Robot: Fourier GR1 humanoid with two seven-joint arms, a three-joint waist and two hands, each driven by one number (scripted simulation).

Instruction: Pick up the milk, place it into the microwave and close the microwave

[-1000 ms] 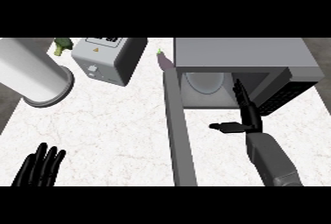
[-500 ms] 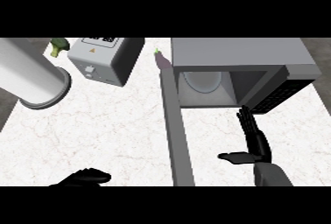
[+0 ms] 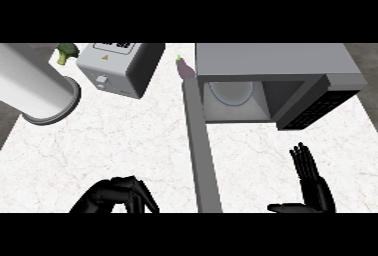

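Nearest, left of the microwave's open door (image 3: 204, 155), the left hand (image 3: 117, 196) low on the counter (image 3: 111, 135), fingers curled under, holding nothing visible. Right of the door, the right hand (image 3: 310, 181), fingers straight and close together. Beyond, the microwave (image 3: 273, 75) standing open, a pale plate (image 3: 232, 92) inside. Toaster (image 3: 118, 67) left of the microwave, untouched, beside a white cylinder (image 3: 33, 85) and a broccoli (image 3: 65, 53).

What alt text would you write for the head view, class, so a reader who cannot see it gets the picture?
A grey box-shaped microwave stands open on a white marble counter, its long grey door swung toward the viewer. The right robot hand is open beside the door, fingers straight; the left robot hand is curled at the lower edge. A grey toaster stands at the back left.
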